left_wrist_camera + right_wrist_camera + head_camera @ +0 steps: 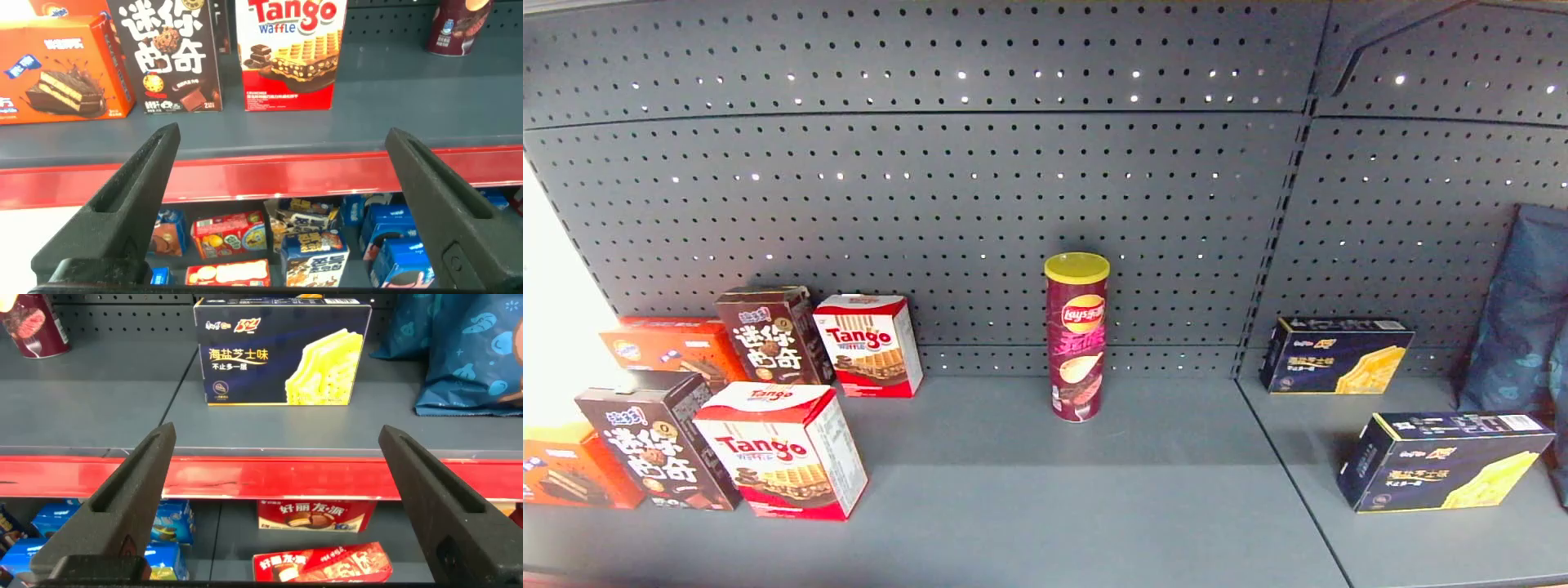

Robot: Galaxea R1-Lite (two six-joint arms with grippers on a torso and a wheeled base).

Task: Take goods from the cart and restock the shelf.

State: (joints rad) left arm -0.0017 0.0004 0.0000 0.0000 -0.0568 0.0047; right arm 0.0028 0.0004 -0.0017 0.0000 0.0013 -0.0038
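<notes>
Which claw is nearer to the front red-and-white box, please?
Left. The left claw is open just before the shelf, facing the red-and-white box. The right claw faces the navy box on the shelf's right section, farther off.

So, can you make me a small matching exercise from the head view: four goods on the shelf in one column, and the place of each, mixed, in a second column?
Goods
1. chip can
2. blue bag
3. front red-and-white box
4. front navy box

Places
a. far right end
b. upright, alone in the middle of the shelf
c. left group, front row
d. right section, nearest the front edge

Pairs: 1-b, 2-a, 3-c, 4-d
</notes>
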